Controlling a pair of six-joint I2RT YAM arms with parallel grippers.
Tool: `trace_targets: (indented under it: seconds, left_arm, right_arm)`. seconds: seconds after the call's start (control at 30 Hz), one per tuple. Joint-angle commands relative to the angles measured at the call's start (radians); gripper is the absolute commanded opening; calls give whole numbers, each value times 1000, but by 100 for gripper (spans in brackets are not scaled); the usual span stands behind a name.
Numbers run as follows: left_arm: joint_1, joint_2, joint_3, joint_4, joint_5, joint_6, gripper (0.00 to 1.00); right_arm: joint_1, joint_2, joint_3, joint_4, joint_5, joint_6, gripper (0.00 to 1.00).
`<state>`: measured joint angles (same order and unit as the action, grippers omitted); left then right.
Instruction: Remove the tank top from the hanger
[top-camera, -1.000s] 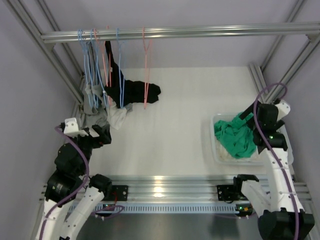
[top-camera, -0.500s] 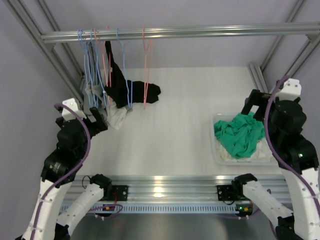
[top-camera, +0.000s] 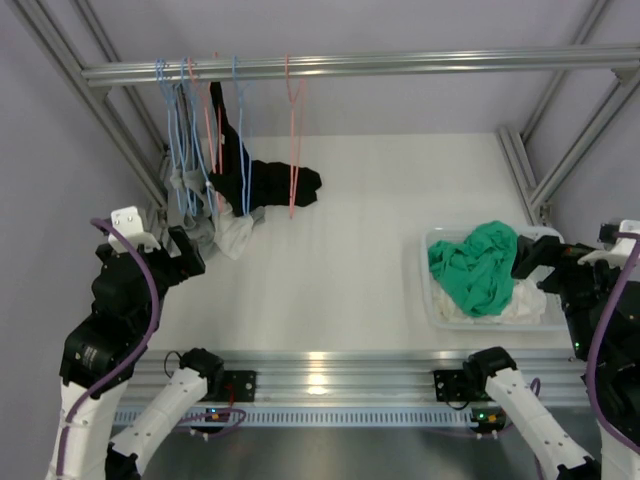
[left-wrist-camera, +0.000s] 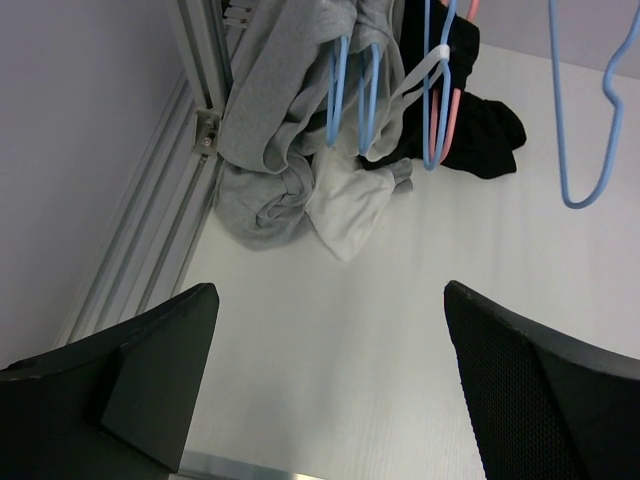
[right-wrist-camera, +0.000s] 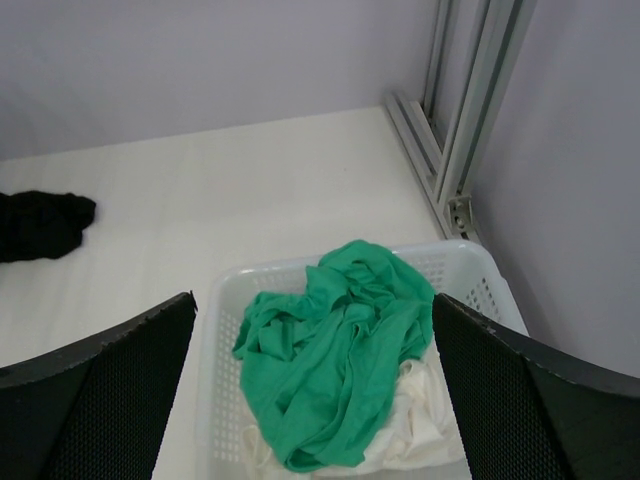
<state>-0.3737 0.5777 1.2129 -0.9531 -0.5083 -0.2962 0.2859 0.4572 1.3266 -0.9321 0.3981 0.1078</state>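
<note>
A black tank top (top-camera: 262, 180) hangs from a pink hanger (top-camera: 241, 150) on the rail (top-camera: 400, 65), its lower part lying on the table. In the left wrist view it (left-wrist-camera: 487, 128) shows at the top right behind blue and pink hangers (left-wrist-camera: 437, 110). My left gripper (top-camera: 186, 250) is open and empty, raised at the left, short of the clothes; it is open over bare table in its own view (left-wrist-camera: 330, 385). My right gripper (top-camera: 532, 262) is open and empty at the basket's right side and shows above the basket in the right wrist view (right-wrist-camera: 312, 390).
Grey (left-wrist-camera: 268, 150) and white (left-wrist-camera: 350, 198) garments hang and pile at the left frame post (top-camera: 150, 170). An empty blue hanger (left-wrist-camera: 590, 120) and a pink one (top-camera: 291, 140) hang nearby. The white basket (right-wrist-camera: 225, 300) holds a green garment (right-wrist-camera: 340, 365) over white cloth.
Both arms have risen and drawn back. The right gripper moved from over the basket to its right side. The left gripper shifted left. The green garment stays in the basket.
</note>
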Motion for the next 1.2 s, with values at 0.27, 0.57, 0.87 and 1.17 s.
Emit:
trace_targets:
  seconds: [0.27, 0.57, 0.87, 1.17]
  left_arm:
    - [5, -55, -127, 68, 5, -11, 99]
    - [5, -58, -148, 122, 48, -12, 99]
    - [4, -56, -158, 136, 48, -8, 99]
    - [4, -61, -158, 143, 43, 0, 99]
  right_arm:
    - [15, 51, -81, -34, 62, 44, 99]
    - [15, 38, -96, -27, 100, 38, 99]
    - [16, 31, -92, -22, 99, 26, 99]
    - [18, 43, -119, -8, 85, 20, 99]
